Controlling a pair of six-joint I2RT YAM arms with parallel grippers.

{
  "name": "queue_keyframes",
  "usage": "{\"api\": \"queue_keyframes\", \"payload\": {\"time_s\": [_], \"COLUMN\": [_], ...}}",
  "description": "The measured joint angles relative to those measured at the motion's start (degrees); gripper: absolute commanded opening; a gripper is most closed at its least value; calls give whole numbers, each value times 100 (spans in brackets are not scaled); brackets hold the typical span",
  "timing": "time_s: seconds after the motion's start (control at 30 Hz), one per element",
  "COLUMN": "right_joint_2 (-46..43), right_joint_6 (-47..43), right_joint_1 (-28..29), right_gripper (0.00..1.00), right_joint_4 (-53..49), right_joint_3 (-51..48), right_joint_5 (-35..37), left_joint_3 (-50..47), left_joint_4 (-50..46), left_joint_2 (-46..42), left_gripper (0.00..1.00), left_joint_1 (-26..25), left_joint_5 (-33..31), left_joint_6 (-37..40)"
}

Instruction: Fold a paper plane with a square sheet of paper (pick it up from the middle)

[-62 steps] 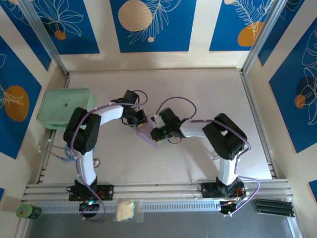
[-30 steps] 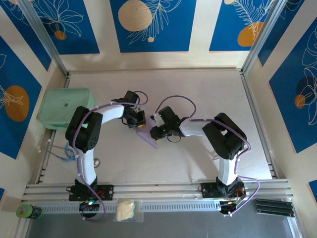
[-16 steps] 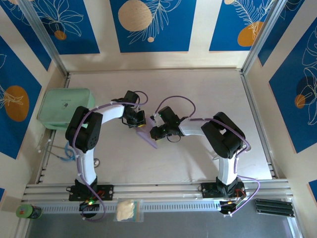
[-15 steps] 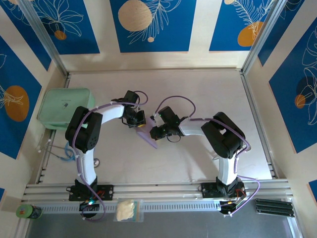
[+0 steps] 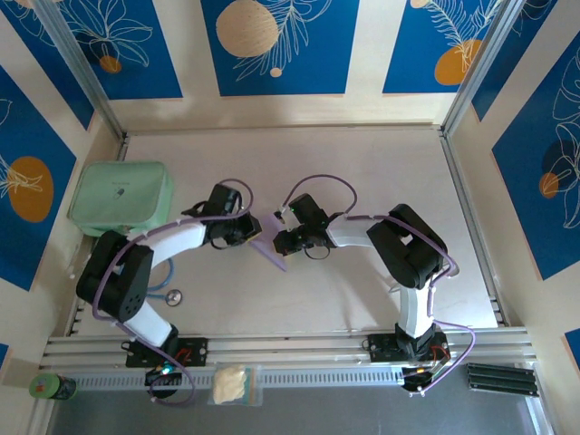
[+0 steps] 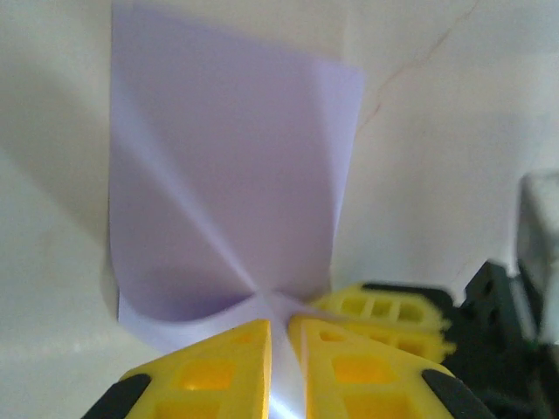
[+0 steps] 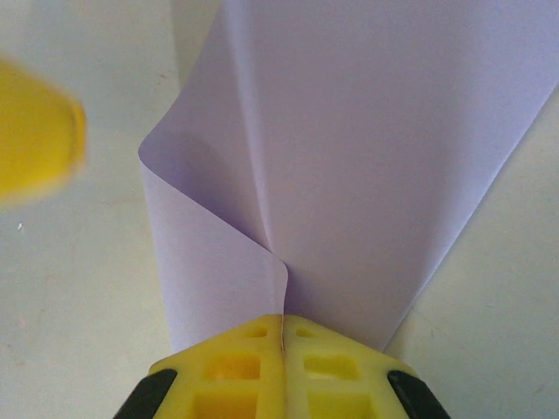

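Right wrist view shows right fingers (image 7: 227, 371) pinching the lilac paper (image 7: 367, 157); left fingers (image 6: 210, 375) hover slightly parted above it.

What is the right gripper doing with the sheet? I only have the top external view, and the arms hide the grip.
Observer: In the right wrist view the right gripper is shut on the square sheet of paper, pinching a raised fold.
Operator: And the left gripper?
Observer: In the left wrist view the left gripper has its jaws slightly apart, hovering empty above the sheet.
Operator: Any creases?
Observer: Faint creases fan out from the pinched fold across the sheet.
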Motion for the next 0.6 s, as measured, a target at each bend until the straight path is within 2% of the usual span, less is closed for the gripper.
{"api": "queue_keyframes", "payload": {"time_s": [0.13,0.33,0.6], "right_joint_2": [7,11,11], "right_joint_6": [-2,15,15], "right_joint_1": [0,0,-2], "right_gripper": [0,0,0], "right_joint_4": [-2,-4,-9], "right_joint_3": [7,11,11], "right_joint_5": [0,-2,0], "left_joint_3": [-586,-713,-715], "left_joint_4": [680,1360,1449], "left_joint_2": [-63,48,114], "left_gripper": [17,14,12], "left_joint_1": [-219,-341,-354], "left_joint_5": [2,9,-59], "left_joint_6": [-516,-944,-1097]}}
